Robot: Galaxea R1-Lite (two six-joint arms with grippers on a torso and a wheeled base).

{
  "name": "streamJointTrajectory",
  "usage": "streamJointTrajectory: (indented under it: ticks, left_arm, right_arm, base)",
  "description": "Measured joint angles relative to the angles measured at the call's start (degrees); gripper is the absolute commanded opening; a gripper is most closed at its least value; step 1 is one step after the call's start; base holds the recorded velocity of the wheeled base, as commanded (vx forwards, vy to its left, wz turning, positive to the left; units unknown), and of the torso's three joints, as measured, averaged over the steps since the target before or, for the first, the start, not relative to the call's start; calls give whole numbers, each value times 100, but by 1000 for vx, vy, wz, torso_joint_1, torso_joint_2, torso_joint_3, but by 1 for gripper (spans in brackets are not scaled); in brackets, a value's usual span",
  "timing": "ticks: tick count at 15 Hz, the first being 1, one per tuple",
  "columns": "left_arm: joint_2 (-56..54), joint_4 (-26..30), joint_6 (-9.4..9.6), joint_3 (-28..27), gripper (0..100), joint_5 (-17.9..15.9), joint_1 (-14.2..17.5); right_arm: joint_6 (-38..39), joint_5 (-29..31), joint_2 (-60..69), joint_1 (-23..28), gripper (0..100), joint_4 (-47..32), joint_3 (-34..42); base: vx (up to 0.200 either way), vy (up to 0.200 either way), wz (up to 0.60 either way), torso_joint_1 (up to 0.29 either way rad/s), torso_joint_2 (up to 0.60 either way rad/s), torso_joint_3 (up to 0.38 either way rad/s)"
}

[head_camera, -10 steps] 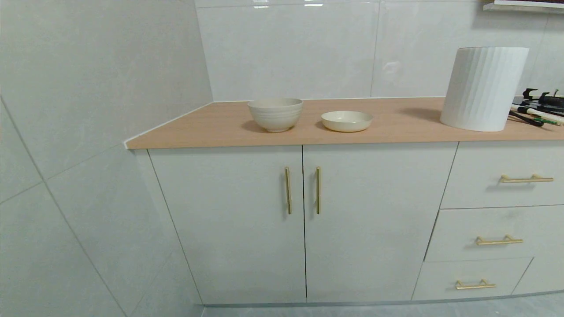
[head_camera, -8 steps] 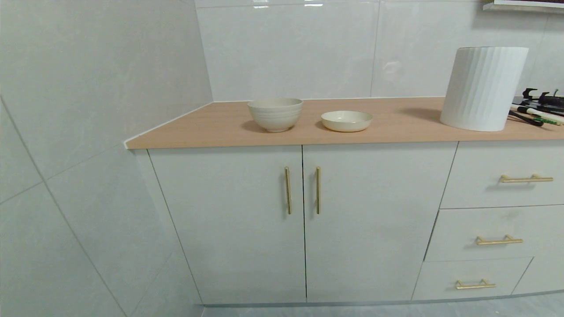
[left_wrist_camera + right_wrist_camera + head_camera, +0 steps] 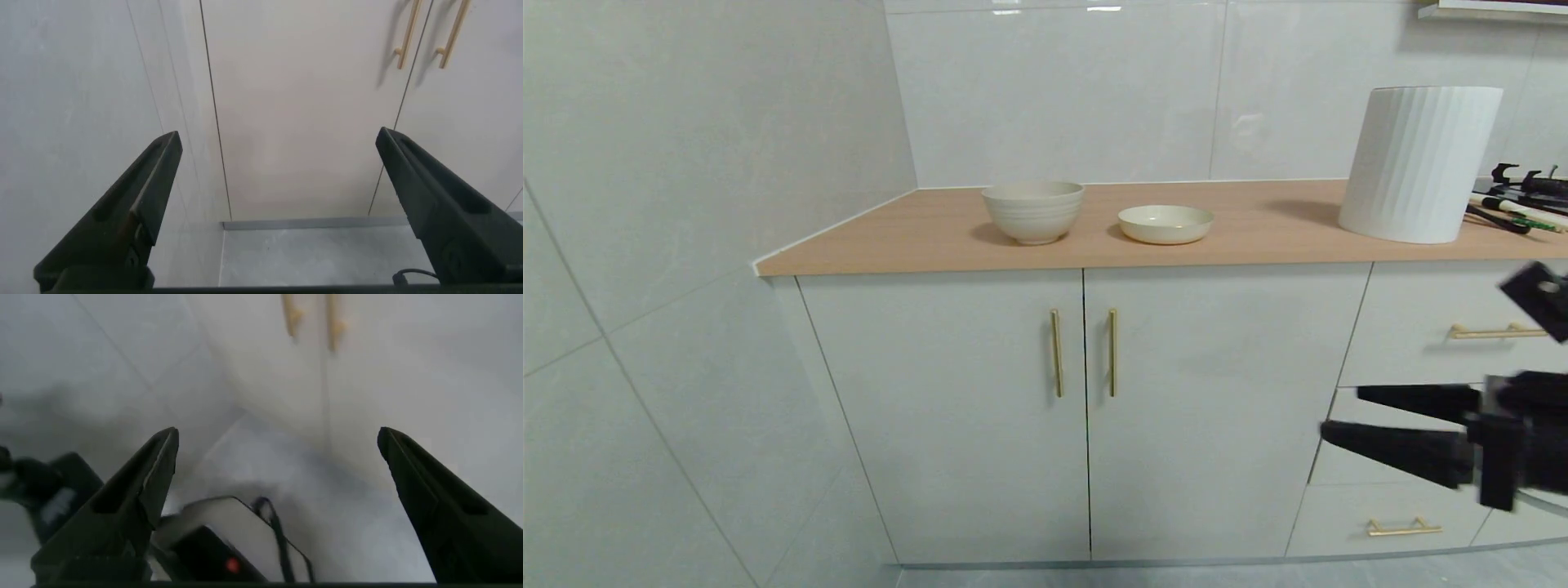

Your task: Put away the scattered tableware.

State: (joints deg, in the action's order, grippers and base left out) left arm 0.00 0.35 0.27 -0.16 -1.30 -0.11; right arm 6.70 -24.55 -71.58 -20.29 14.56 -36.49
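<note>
A deep, ribbed beige bowl [image 3: 1033, 211] stands on the wooden countertop [image 3: 1258, 237]. A shallow cream dish [image 3: 1165, 224] sits just to its right, apart from it. My right gripper [image 3: 1347, 414] hangs open at the lower right in front of the drawers, well below the counter, with nothing between its fingers. In the right wrist view the open right gripper [image 3: 278, 457] faces the floor and the cabinet doors. My left gripper [image 3: 278, 163] is open and empty, low before the left cabinet door [image 3: 302, 106].
A tall white ribbed cylinder [image 3: 1419, 163] stands on the counter at the right, with dark utensils [image 3: 1515, 208] beyond it. Two cabinet doors with gold handles [image 3: 1057, 353] sit below the bowls. Drawers [image 3: 1454, 327] are at the right. Tiled walls close the left side.
My right gripper has come into the head view at the lower right, in front of the drawers. The bowl and dish have not moved.
</note>
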Motion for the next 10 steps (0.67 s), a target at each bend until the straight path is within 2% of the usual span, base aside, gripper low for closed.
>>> streamJointTrajectory:
  ticks: [4, 10]
  left_arm:
    - [0, -2, 0, 0, 100, -2, 1]
    - [0, -2, 0, 0, 100, -2, 0]
  right_arm:
    - [391, -40, -1773, -482, 100, 332, -1556]
    - [435, -73, -3421, -642, 100, 358, -2920]
  base:
    - [0, 0, 0, 0, 0, 0]
    - [0, 0, 0, 0, 0, 0]
